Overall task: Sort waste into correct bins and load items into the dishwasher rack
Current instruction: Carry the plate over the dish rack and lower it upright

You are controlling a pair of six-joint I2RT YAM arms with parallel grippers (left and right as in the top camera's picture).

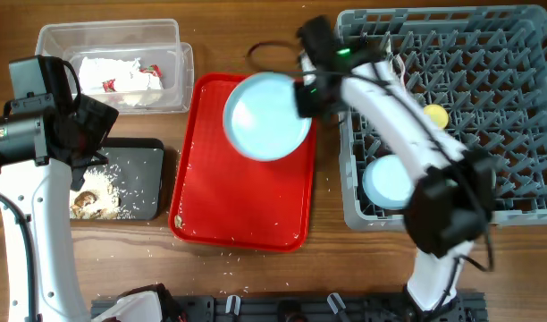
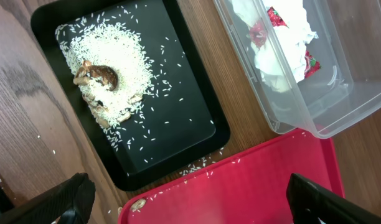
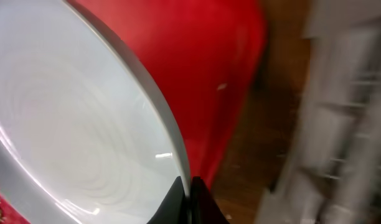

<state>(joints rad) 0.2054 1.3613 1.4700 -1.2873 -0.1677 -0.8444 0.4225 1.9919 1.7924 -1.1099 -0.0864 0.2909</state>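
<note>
My right gripper [image 1: 307, 94] is pinched shut on the rim of the pale blue plate [image 1: 266, 116]. The plate hangs above the far end of the red tray [image 1: 247, 210], just left of the dishwasher rack [image 1: 488, 36], so I judge the step in hand is carrying it over and slotting it in.

To do this well I need to lift the plate clear of the rack's near wall before I swing it across, because its wide face could catch the rim. I hold it only by a thin edge, and the wrist view shows my fingertips meeting right at the lip. A quick turn could let it pivot or slip, so a slow, steady move suits it. I should tip it on edge and lower it between two rows of pegs. The slot should be away from the blue bowl [image 1: 387, 182] and the small yellow thing [image 1: 435, 116] already in the rack.

My right arm reaches from the near edge of the table [image 1: 23, 268] diagonally across the rack's left side, with the wrist bent toward the tray. My left gripper [image 2: 190, 208] is wide open and holds nothing, hanging over the black tray [image 2: 197, 118] of rice.
</note>
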